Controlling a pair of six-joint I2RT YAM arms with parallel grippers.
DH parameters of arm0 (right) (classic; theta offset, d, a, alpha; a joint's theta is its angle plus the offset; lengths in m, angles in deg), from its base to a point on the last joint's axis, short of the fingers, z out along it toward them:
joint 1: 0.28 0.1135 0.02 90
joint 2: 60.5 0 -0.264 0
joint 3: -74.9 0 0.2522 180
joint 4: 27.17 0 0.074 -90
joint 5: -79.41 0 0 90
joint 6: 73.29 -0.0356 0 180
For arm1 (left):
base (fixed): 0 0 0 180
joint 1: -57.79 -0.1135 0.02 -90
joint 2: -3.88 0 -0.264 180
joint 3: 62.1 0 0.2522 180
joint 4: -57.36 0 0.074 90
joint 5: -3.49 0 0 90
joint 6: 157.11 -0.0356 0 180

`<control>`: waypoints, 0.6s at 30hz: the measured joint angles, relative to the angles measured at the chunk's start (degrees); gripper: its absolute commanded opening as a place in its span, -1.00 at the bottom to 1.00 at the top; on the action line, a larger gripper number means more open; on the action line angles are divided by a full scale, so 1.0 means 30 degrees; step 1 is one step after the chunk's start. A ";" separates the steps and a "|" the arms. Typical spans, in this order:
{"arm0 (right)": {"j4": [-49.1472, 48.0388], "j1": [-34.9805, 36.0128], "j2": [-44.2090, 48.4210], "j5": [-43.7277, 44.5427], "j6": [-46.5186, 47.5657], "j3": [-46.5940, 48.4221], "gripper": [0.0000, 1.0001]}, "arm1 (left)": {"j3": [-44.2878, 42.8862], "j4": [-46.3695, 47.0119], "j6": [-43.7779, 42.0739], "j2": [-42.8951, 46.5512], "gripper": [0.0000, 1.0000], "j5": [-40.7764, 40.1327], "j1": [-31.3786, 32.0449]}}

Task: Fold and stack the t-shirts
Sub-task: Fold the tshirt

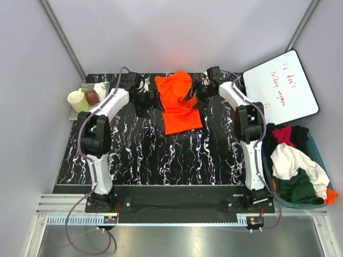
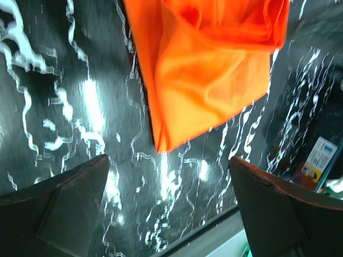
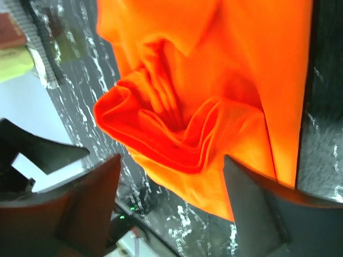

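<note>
The black marbled table carries 1 orange t-shirt at its far middle. The shirt is bunched at the top, so its sleeves cannot be made out. On the right, the other t-shirts heap in a bin, partly hidden by the right arm. The left gripper stands wide apart over bare table beside the shirt's corner. The right gripper is also apart above crumpled folds, clamping nothing.
</note>
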 measured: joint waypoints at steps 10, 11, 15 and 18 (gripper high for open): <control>-0.1217 0.0000 0.3155 0.0342 0.1596 -0.2055 -1.00 | 0.4816 0.0401 -0.0124 0.2463 0.98 0.0561 0.0022; -0.1246 0.0000 0.3657 0.0284 0.1858 -0.2681 -1.00 | 0.5224 0.0444 -0.0117 0.2514 0.98 0.0568 0.0022; -0.1508 0.0036 0.5136 -0.0372 0.2208 -0.5719 -1.00 | 0.6164 0.0568 -0.0066 0.2550 0.98 0.0597 0.0022; -0.1406 0.0189 0.4925 -0.0707 0.2426 -0.6972 -1.00 | 0.6317 0.0590 -0.0044 0.2623 0.98 0.0583 0.0022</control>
